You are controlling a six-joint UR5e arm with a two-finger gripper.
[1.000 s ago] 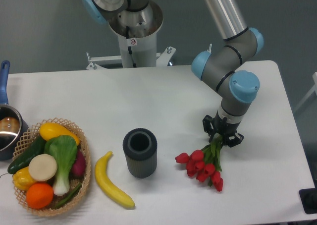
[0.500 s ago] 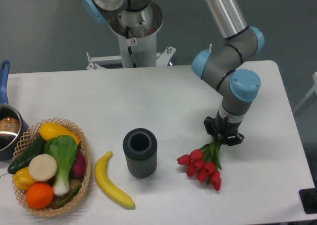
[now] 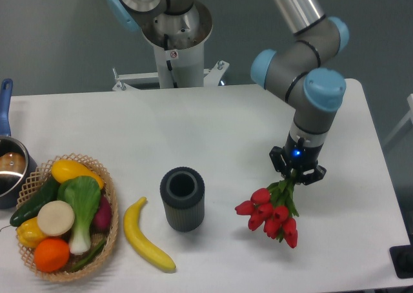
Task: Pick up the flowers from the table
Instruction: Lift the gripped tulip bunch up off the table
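The flowers (image 3: 271, 215), a bunch of red tulips on green stems, hang tilted with the blooms pointing down and to the left, over the right part of the white table (image 3: 213, 125). My gripper (image 3: 296, 174) is shut on the stems just above the blooms. The stems' upper ends are hidden between the fingers. The blooms appear lifted a little off the tabletop, with a faint shadow beneath them.
A dark ribbed cylinder vase (image 3: 182, 199) stands left of the flowers. A banana (image 3: 145, 236) lies beside it. A wicker basket (image 3: 110, 196) of vegetables and fruit sits at the front left, with a pot (image 3: 10, 167) at the left edge. The robot base (image 3: 173, 35) stands at the back.
The gripper has moved up and slightly right with the flowers in it. The blooms have lifted and swung to hang more under the gripper.
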